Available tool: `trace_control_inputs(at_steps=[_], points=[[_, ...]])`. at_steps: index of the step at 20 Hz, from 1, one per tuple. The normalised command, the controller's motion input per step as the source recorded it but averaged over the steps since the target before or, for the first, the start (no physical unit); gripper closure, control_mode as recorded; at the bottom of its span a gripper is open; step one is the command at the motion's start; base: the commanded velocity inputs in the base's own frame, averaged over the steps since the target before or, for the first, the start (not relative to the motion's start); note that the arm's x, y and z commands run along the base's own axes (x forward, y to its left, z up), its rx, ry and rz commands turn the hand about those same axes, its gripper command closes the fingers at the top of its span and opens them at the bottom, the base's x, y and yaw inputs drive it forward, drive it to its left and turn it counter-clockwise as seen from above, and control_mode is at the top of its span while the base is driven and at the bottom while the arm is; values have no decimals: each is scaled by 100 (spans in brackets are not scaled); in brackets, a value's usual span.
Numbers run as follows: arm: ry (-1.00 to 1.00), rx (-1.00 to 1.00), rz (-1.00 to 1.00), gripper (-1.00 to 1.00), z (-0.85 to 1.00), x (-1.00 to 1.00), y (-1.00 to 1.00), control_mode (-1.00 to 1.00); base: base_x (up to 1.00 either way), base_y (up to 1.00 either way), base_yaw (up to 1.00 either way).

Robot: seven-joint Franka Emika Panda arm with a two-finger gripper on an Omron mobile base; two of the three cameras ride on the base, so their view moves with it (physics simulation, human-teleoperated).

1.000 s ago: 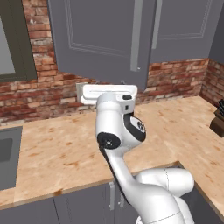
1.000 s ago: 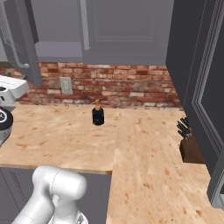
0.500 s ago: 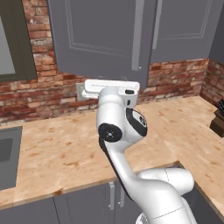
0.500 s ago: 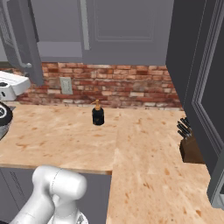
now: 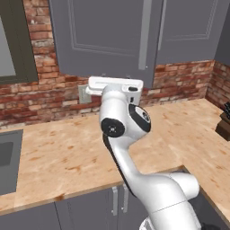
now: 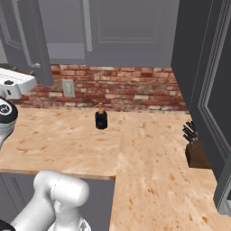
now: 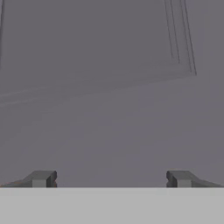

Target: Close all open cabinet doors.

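- Left base view: arm (image 5: 128, 148) rises from lower right, wrist turned toward the brick back wall (image 5: 179, 81). Above it hangs a slate-grey cabinet door (image 5: 101, 33) w/ recessed panel and long silver bar handle (image 5: 144, 33) on its right edge. A 2nd door (image 5: 191, 29) sits just right of it, its own handle (image 5: 162, 24) next to the first one. Wall outlet (image 5: 83, 93) partly hidden behind the wrist. Wood-look counter (image 5: 58, 152) runs below; sink edge (image 5: 9, 161) at far left, dark-framed window (image 5: 13, 45) upper left, knife block (image 5: 223, 122) at far right.
- Right base view: a door at upper left (image 6: 27, 36) swings out from the wall, clearly open, w/ its bar handle (image 6: 25, 38) facing the cam. Another door (image 6: 126, 29) lies flat at centre, handle (image 6: 87, 27) on its left edge. A big dark door (image 6: 205, 90) stands open at right, edge-on toward the cam. Small dark soap bottle (image 6: 101, 118) stands on the counter near the wall; knife block beside the right-hand door.
- Hand view: gripper (image 7: 111, 179) faces a grey door panel close up, recessed frame lines visible upper right. The 2 finger tips (image 7: 41, 178) sit wide apart, so released, nothing btwn them. Can't tell if tips touch the door.
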Motion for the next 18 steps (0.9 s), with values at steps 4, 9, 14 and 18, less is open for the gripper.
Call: trace_control_inputs(at_steps=[4,9,14,18], points=[[0,3,0,-100,0,28,-29,-100,0,0,0],[0,1,0,-100,0,28,-28,-100,0,0,0],[0,0,0,-100,0,24,-28,-100,0,0,0],[0,0,6,-100,0,36,-28,-100,0,0,0]])
